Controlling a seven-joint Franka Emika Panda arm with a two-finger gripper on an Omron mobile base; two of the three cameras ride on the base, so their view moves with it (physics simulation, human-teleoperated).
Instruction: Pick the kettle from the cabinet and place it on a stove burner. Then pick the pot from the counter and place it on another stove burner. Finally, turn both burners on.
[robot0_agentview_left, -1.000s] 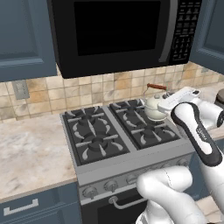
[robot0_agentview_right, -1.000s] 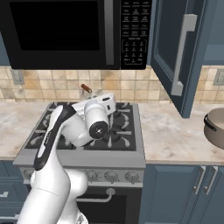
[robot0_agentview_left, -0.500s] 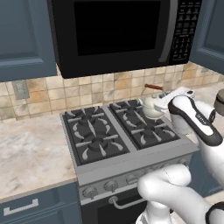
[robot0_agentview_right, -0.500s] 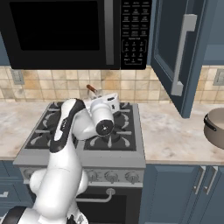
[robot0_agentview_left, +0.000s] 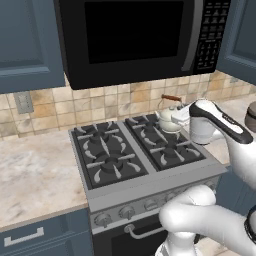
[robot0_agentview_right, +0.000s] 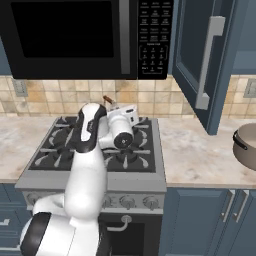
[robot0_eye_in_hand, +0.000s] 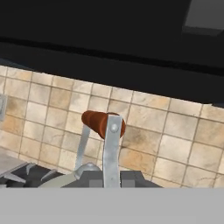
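Beige tiled backsplash (robot0_agentview_left: 100, 102), black microwave (robot0_agentview_left: 135, 37) above, perhaps a wall outlet (robot0_agentview_left: 22, 102).

kettle (robot0_agentview_left: 168, 121): cream-white body, reddish-brown handle bar, grey wire arch. stove (robot0_agentview_left: 136, 150): black grates, silver knob panel. counter (robot0_agentview_right: 200, 155): beige-cream marble, blue-grey units under. backsplash (robot0_eye_in_hand: 144, 127): tan/beige mottled tiles. microwave (robot0_agentview_left: 135, 35): black. cabinet (robot0_agentview_right: 202, 55): slate-blue, light-grey handle. pot (robot0_agentview_right: 246, 145): taupe-grey.
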